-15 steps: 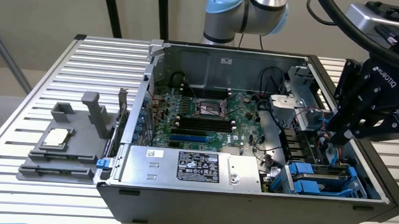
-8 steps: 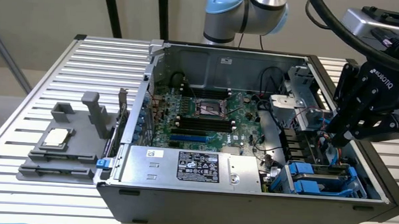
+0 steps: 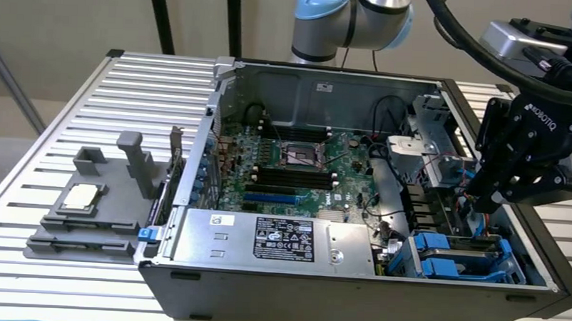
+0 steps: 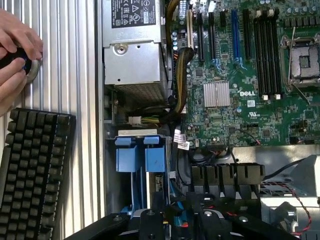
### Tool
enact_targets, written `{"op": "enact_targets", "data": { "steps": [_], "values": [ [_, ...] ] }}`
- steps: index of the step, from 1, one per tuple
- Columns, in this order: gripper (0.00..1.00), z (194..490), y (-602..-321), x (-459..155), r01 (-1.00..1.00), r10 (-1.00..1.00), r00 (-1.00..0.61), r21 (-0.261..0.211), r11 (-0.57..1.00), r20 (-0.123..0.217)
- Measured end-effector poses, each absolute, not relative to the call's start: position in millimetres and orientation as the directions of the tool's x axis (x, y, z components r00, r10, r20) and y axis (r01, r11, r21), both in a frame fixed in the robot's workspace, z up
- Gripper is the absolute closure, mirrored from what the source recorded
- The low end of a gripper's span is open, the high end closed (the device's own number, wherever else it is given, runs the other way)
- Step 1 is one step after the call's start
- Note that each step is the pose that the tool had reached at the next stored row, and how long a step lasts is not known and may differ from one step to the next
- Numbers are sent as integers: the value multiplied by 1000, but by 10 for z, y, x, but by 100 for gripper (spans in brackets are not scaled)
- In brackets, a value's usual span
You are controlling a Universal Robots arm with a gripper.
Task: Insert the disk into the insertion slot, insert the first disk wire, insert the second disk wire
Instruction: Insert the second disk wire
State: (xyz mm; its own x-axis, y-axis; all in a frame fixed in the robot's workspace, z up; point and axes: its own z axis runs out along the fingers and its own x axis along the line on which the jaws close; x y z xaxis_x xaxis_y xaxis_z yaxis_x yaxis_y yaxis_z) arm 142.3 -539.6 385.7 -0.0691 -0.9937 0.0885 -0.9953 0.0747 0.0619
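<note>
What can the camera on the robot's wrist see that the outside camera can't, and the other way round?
Wrist view alone: a black keyboard and a person's hands on a round knob, beside the computer case. Exterior view alone: the grey holder with a processor chip on it, and the robot's arm behind the case. Both: the green motherboard, the silver power-supply box, the blue drive cage and the black gripper.

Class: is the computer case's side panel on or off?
Off. The computer case lies open on its side, with its motherboard, power supply and blue-clipped drive cage exposed from above.
</note>
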Motion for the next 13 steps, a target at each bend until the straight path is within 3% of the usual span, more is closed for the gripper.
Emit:
{"op": "enact_targets", "data": {
  "steps": [7, 9, 10, 13],
  "values": [
    [67, 3827, -5303, 1434, -995, -992, -69, 61, 75, 104],
    [69, 3822, -5286, 1439, -995, -992, -69, 60, 76, 108],
    [77, 3820, -5279, 1441, -995, -992, -69, 60, 76, 110],
    [79, 3811, -5268, 1443, -995, -991, -69, 60, 76, 114]
  ]
}}
